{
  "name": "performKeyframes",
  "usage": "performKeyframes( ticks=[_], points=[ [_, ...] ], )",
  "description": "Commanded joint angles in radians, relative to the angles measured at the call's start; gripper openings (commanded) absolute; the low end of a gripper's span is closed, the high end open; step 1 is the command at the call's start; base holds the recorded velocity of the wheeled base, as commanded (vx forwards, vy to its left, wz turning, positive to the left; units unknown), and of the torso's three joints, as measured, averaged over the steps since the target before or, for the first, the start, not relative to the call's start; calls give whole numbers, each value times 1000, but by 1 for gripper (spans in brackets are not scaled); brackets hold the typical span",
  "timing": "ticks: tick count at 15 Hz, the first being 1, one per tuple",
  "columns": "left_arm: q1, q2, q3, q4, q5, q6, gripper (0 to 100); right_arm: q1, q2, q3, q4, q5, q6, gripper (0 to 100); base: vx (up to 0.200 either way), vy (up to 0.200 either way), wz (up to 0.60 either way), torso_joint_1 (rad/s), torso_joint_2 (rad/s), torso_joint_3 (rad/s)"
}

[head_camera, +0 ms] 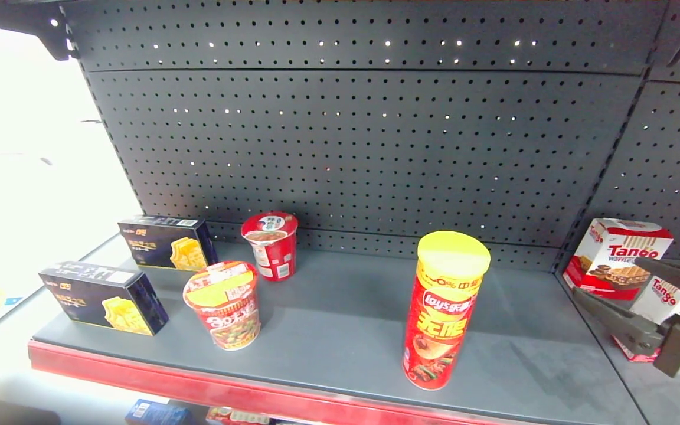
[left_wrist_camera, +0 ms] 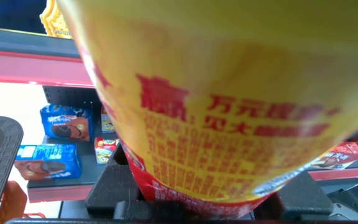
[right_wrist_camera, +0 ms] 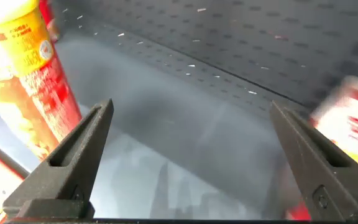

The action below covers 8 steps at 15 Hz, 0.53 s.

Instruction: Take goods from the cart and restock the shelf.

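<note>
Currently held: a yellow can (left_wrist_camera: pixel 229 93), yellow and red, sits between the black jaws of my left pincer (left_wrist_camera: pixel 207 196). I read it as clamped on the can, but the contact itself is hidden.
Can vs shelf: the red front lip (left_wrist_camera: pixel 36 65) of the shelf board (head_camera: pixel 340 319) shows beyond the can, with a lower shelf of blue packs (left_wrist_camera: pixel 47 167) further down. I judge the can is out in front of the board and lower than it, so the coming move is up, then in.
Long axis: runs across my jaws. Upright or tilted against the board, cannot tell.
Free spot: bare board between the two cups (head_camera: pixel 225 304) and the standing can (head_camera: pixel 443 307). That is toward my left side, so the left arm is the nearer one.
Right pincer (head_camera: pixel 605 277): jaws spread wide, nothing in them. It hangs over the right end of the board, between the standing can and the wafer boxes (head_camera: pixel 617 254), just beside the boxes.
Right arm pose: comes in from the right edge, fingers pointing toward the back panel.
Risk: probably knocking the standing can or a cup on the way in.
</note>
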Motion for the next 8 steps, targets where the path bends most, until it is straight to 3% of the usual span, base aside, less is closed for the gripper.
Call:
performKeyframes(
  ticks=[1, 4, 8],
  points=[
    [0, 0, 0, 0, -2, 0, 0, -8, -167, 76, 4, -56, 6, 100, 0, 0, 0, 0, 0, 0],
    [0, 0, 2, -2, -2, 0, 0, -60, -279, 94, 99, -137, 14, 100, 0, 0, 0, 0, 0, 0],
    [0, 0, 3, -3, -2, 0, 0, -307, -604, 195, 362, -149, 65, 100, 0, 0, 0, 0, 0, 0]
  ],
)
